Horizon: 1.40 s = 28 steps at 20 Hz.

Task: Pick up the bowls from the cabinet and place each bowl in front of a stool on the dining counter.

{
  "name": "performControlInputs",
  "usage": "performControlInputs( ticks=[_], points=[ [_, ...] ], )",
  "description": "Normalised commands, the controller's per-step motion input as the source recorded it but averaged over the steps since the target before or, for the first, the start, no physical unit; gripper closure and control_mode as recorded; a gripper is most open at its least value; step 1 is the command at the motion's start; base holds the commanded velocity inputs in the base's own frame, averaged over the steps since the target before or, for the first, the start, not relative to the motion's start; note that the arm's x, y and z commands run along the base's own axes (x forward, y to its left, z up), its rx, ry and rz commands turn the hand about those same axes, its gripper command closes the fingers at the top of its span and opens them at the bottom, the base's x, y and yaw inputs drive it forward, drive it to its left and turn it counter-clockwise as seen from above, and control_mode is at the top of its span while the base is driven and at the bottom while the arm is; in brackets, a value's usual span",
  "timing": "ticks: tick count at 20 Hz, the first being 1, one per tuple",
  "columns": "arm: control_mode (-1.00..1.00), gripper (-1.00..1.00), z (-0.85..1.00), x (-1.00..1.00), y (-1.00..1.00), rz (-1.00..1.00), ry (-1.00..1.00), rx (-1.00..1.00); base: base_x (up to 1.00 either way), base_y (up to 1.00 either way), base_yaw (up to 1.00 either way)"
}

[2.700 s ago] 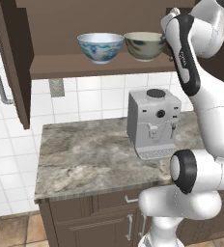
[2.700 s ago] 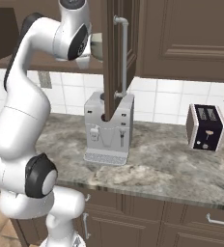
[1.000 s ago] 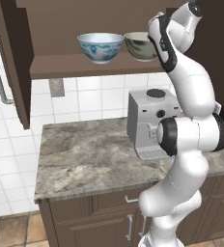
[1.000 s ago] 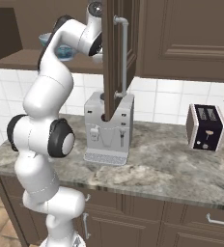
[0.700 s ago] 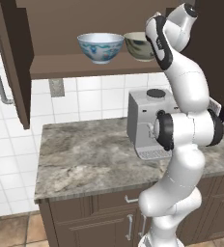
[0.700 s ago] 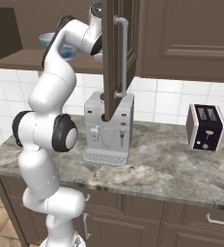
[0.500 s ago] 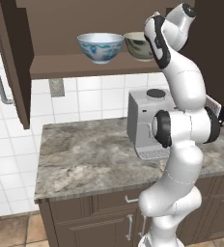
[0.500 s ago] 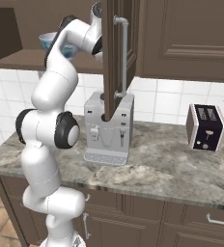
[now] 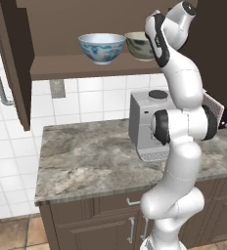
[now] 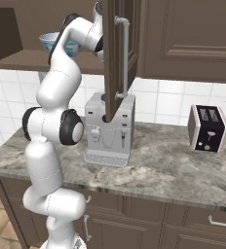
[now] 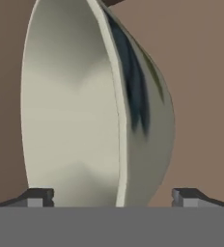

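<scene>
dark brown wooden wall cabinet [image 9: 91, 66] open, its tall flat door [image 9: 12, 63] swung out at 9 o'clock in left base view. 2 round deep ceramic bowls sit side by side on the plain shelf board: white bowl with blue floral pattern [image 9: 102, 48] at 12 o'clock, olive-grey bowl with cream inside [image 9: 139, 45] just beside it toward 1 o'clock, upright, partly hidden behind the white arm. in right base view the white-blue bowl [image 10: 54, 43] shows at 10 o'clock behind the arm's upper link.

two-finger gripper [image 11: 113, 195] reaches into the cabinet at the olive-grey bowl. hand view is rolled, so the bowl [image 11: 94, 106] looks tipped on edge, cream inside toward 9 o'clock, dark outer wall toward 3 o'clock. dark fingertips [image 11: 39, 197] stand wide apart at 7 and 5 o'clock, rim of the bowl between them; not pinched, contact cannot be told.

silver-grey boxy coffee machine [image 9: 147, 124] on the marbled stone wall counter [image 9: 86, 166] below the shelf. black 2-slot toaster [image 10: 207, 127] at 3 o'clock in right base view.
</scene>
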Motion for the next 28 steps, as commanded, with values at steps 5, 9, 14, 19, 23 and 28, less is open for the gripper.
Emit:
performControlInputs(
  ticks=[5, 9, 14, 19, 23, 28],
  points=[
    [-1.0, 1.0, -0.19, 0.03, 0.0, 0.0, 0.0, 0.0, 0.0, 0.0, 0.0],
    [-1.0, 1.0, -0.15, 0.0, 0.0, 0.0, 0.0, 0.0, 0.0, 0.0, 0.0],
    [-1.0, 1.0, -0.29, -0.22, 0.0, 0.0, 0.0, 0.0, 0.0, 0.0, 0.0],
    [-1.0, 1.0, -0.24, -0.46, 0.0, 0.0, 0.0, 0.0, 0.0, 0.0, 0.0],
    [-1.0, 1.0, -0.03, -0.86, 0.0, 0.0, -0.06, 0.0, 0.0, 0.0, 0.0],
    [-1.0, 1.0, 0.03, -0.99, 0.0, -0.02, -0.02, 0.0, 0.0, 0.0, 0.0]
  ],
)
